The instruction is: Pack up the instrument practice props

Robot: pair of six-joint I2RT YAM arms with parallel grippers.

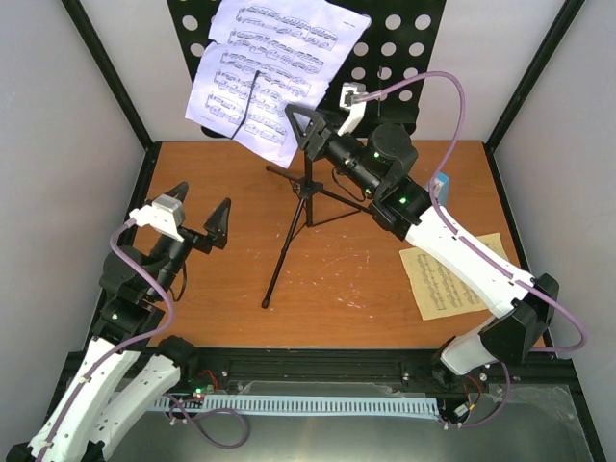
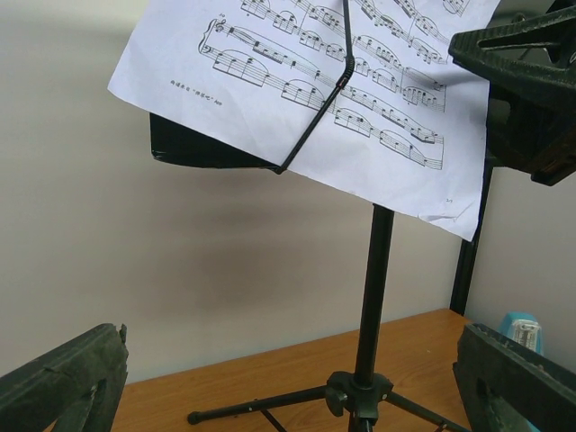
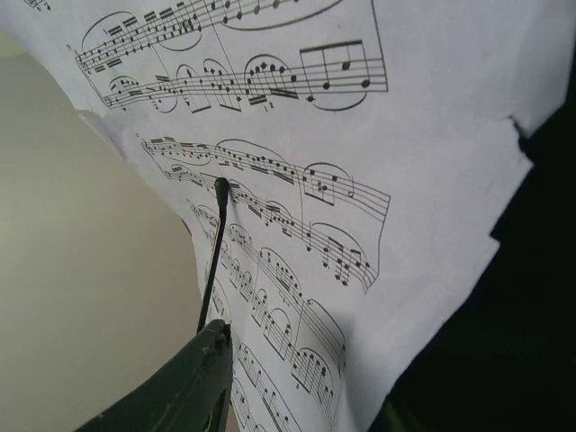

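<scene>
The black tripod music stand (image 1: 306, 197) stands mid-table, its round-holed desk (image 1: 404, 48) at the back. A white sheet-music page (image 1: 274, 72) leans on the desk under a thin wire holder (image 1: 253, 101). My right gripper (image 1: 306, 130) is closing at the page's lower right corner, with the page's edge (image 3: 360, 225) between its fingers (image 3: 180, 396). My left gripper (image 1: 202, 223) is open and empty, left of the stand and facing its pole (image 2: 380, 288). A yellow page (image 1: 452, 274) lies flat at the right. The blue metronome (image 1: 443, 185) stands behind my right arm.
The stand's tripod legs (image 1: 279, 265) spread across the middle of the wooden table (image 1: 221, 298). Black frame posts (image 1: 111, 77) and pale walls enclose the table on three sides. The right arm reaches over the table's right half, above the yellow page.
</scene>
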